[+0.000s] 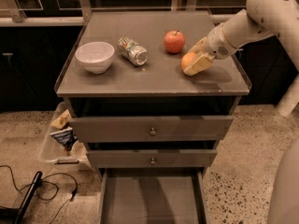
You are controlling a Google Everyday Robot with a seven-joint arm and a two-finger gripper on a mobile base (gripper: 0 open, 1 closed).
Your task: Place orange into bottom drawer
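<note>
Locate the claw (193, 59) at the right side of the table (154, 80), clamped on the orange (187, 59) with one finger behind the fruit and one in front. Treat the orange as resting on or just above the table surface, near the red apple (174, 41) but apart from it. Find the bottom drawer (152, 197) pulled open at the foot of the cabinet, well below the grasp point. Expect possible loss of the round fruit during lift or descent in case of a shallow hold. Avoid sweeping left on lift-off: risk of knocking the apple or the can (132, 51). Clear the table edge and the two knobbed drawers (152, 130) before lowering: risk of striking their fronts. Release low over the drawer floor; otherwise anticipate bounce or roll over the low walls.
</note>
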